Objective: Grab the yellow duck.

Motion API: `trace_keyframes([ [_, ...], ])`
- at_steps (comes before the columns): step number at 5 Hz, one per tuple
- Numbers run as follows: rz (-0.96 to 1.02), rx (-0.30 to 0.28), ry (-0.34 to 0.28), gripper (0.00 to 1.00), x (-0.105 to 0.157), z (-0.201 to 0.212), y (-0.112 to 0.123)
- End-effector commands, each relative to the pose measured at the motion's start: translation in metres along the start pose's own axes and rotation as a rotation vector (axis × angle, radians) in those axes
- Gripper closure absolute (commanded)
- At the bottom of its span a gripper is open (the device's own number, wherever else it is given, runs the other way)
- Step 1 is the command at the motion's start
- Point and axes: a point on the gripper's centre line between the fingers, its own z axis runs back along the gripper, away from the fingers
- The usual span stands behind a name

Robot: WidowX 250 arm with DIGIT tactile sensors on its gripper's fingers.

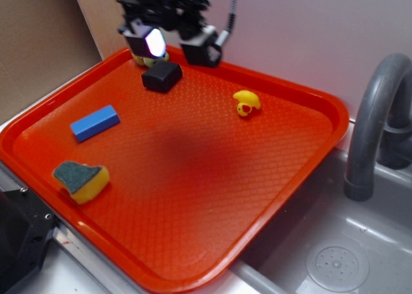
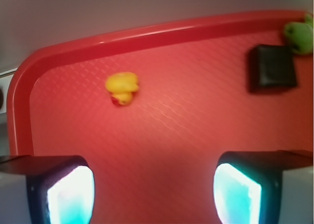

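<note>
The yellow duck (image 1: 246, 103) lies on the orange tray (image 1: 193, 178), right of centre toward the back, red beak patch facing forward. In the wrist view the yellow duck (image 2: 122, 87) sits ahead and left of the jaws, well apart from them. My gripper (image 1: 174, 49) hangs above the tray's middle and stands open with nothing between its fingers. In the wrist view the gripper (image 2: 154, 194) shows two bright pads wide apart over bare tray (image 2: 162, 136).
A black block (image 2: 272, 67) and a green plush toy (image 2: 299, 35) sit at the tray's back. A blue block (image 1: 95, 123) and a yellow sponge with a grey-green top (image 1: 80, 178) lie on the left. A sink with a grey faucet (image 1: 376, 120) is to the right.
</note>
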Motion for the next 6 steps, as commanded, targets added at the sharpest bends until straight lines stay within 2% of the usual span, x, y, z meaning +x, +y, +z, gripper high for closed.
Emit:
trace_keyframes([
  [1,-0.009,-0.049,-0.063,0.00,0.031,-0.028,-0.034],
  [3,0.036,-0.021,-0.086,0.00,0.065,-0.061,-0.027],
  [4,0.062,0.022,-0.087,0.00,0.073,-0.077,-0.021],
  [5,0.061,0.048,-0.074,1.00,0.074,-0.095,-0.012],
  [6,0.077,0.075,-0.073,1.00,0.067,-0.096,-0.010],
])
